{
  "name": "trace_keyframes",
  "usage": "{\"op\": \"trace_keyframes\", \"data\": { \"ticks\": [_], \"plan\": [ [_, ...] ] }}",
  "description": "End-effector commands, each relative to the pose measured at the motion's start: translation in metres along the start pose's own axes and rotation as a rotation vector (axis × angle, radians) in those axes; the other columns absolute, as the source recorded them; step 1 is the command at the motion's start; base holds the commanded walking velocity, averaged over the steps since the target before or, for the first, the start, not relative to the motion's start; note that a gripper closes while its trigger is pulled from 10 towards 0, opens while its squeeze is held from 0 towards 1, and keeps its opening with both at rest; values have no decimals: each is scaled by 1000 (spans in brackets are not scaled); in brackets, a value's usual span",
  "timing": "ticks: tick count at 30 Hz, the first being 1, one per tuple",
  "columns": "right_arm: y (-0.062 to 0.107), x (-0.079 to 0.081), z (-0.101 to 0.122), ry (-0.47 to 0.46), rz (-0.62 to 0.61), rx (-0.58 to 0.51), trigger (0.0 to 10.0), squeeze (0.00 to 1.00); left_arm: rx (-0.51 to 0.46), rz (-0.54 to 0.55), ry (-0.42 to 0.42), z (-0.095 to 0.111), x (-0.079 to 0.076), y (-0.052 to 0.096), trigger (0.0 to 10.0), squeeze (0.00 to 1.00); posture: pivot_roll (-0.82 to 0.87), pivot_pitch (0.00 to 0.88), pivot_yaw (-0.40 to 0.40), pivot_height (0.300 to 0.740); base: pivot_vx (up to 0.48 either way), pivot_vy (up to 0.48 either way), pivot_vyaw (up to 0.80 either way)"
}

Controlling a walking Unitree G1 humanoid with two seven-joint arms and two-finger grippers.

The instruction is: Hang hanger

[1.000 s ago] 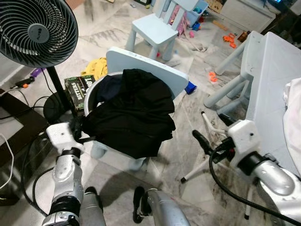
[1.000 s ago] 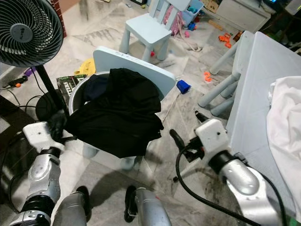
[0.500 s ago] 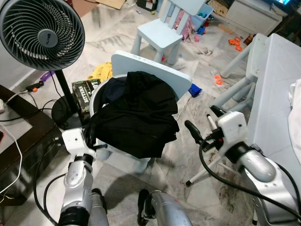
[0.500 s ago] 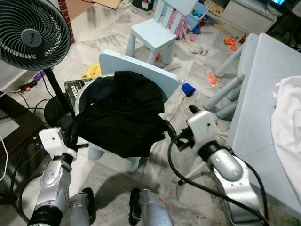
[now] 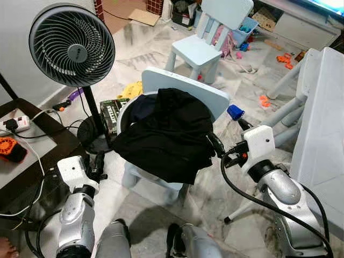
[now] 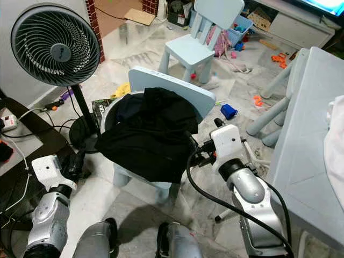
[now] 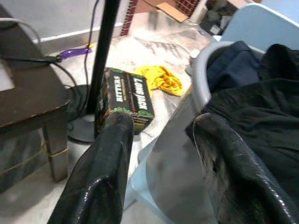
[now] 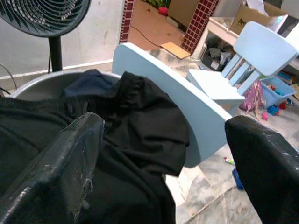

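The right gripper has come in from the bare floor to the edge of the black garment, where half a second ago it hung a little short of it; the left gripper has dropped back from the basin's side and now sits low beside the fan's base, though much of the shift is the camera's own, since the whole room has slid in the frame; the black garment lies heaped over a grey basin that stands on a pale blue chair, spilling over the front rim; a dark blue cloth shows beneath it at the back of the basin; in the right wrist view the two black fingers stand wide apart with the garment between them, gripping nothing; in the left wrist view the fingers are likewise spread, pointed at the basin's wall and a green box on the floor; no hanger can be made out in any view; a standing fan rises on the robot's left, a second small blue chair stands farther off, and a pale table runs along the right.
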State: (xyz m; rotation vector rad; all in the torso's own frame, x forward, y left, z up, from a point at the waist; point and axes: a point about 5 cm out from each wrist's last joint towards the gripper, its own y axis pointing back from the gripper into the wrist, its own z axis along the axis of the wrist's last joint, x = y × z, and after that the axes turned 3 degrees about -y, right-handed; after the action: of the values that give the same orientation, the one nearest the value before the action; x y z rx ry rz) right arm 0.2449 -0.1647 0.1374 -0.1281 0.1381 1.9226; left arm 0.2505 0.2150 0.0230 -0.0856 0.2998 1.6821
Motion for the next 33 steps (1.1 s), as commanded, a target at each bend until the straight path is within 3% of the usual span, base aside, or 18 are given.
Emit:
{"op": "trace_keyframes", "data": {
  "ticks": [1,7,14,16,18,26,33],
  "plan": [
    [6,-5,4,20,-26,-6,10000,0,20,12,-12,-3,2,4,10000,1000,-62,200,-98,740,0,0,0],
    [19,0,0,7,-46,18,10000,0,-26,-26,-76,13,1,8,10000,1000,-56,262,-82,740,0,0,0],
    [30,10,3,-33,-63,32,10000,0,-11,-40,-17,15,-3,14,10000,1000,-71,323,-85,740,0,0,0],
    [32,10,7,-35,-65,29,10000,0,16,-24,23,12,-1,17,10000,941,-83,336,-90,740,0,0,0],
    [34,9,11,-30,-67,30,10000,0,28,-23,24,11,-1,19,10000,0,-96,352,-100,740,0,0,0],
    [38,5,16,-20,-79,46,10000,0,39,12,89,8,2,10,10000,0,-130,387,-119,740,0,0,0],
    [48,8,20,-19,-78,69,10000,0,15,19,94,14,1,-1,10000,0,-160,410,-137,740,0,0,0]
  ]
}}
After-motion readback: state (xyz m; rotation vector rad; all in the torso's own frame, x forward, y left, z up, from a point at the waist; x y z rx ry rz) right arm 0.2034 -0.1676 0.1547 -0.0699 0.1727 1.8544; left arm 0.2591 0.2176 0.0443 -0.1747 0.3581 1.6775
